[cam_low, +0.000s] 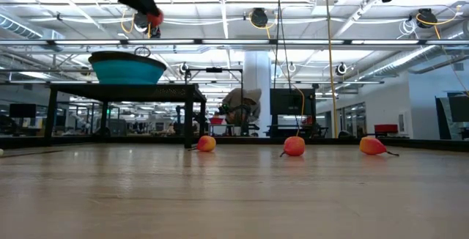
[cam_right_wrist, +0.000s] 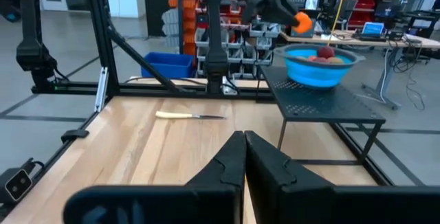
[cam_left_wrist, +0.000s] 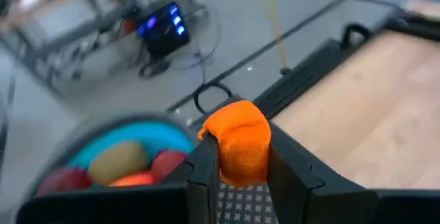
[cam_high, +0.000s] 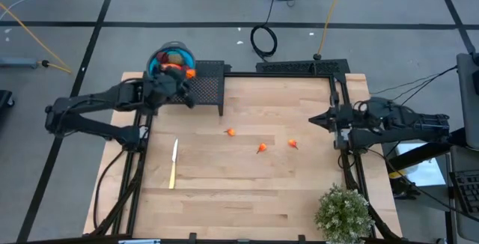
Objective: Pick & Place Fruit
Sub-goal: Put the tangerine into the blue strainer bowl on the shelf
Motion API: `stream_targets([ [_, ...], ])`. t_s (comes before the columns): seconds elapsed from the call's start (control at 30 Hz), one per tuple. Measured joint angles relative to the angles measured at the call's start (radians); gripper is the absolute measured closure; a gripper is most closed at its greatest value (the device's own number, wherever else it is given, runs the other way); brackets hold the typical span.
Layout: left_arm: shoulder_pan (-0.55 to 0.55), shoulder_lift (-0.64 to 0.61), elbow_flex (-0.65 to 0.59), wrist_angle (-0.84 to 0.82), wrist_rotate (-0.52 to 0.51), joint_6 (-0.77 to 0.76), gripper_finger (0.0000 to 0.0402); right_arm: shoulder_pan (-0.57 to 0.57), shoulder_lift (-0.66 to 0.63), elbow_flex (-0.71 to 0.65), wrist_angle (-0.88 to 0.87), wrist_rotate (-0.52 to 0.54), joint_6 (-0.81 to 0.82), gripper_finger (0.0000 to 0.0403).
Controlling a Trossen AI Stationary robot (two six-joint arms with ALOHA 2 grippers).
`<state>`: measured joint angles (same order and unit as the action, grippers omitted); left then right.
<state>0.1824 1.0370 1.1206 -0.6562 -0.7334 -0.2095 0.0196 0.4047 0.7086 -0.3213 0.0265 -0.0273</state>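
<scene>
Nearest the left wrist camera is a small orange fruit, pinched between the left gripper's jaws, which stand a little apart, clamped on its two sides. It looks light and slightly soft, with a dimpled, matte skin that should not slip; a mid-body hold like this one suits it, and a gentle squeeze ought to be enough.

Just below and ahead of those jaws sits the blue bowl on a black perforated stand at the worktop's far left corner. It already holds a greenish oval piece and dark red round ones. The carried piece seems close to its drop point.

Three more tiny orange fruits lie on the bare wood, well apart from the left jaws, between the two arms. A slim pale knife lies nearer the left arm.

The right gripper waits at the worktop's right edge, jaws clenched on nothing.
</scene>
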Motion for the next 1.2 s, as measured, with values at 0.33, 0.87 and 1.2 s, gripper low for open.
stream_targets([
  [0.33,0.212,-0.028,0.001,-0.213,0.153,-0.317,0.0316,0.0,-0.058,0.0,-0.074,0.002,0.001,0.0402],
  [0.87,0.503,-0.023,0.001,-0.345,0.262,-0.357,0.0316,0.0,-0.065,0.0,-0.073,0.002,0.002,0.0402],
  [1.2,0.607,-0.004,0.001,-0.352,0.33,-0.237,0.0316,0.0,-0.065,0.0,-0.073,0.002,0.015,0.0402],
])
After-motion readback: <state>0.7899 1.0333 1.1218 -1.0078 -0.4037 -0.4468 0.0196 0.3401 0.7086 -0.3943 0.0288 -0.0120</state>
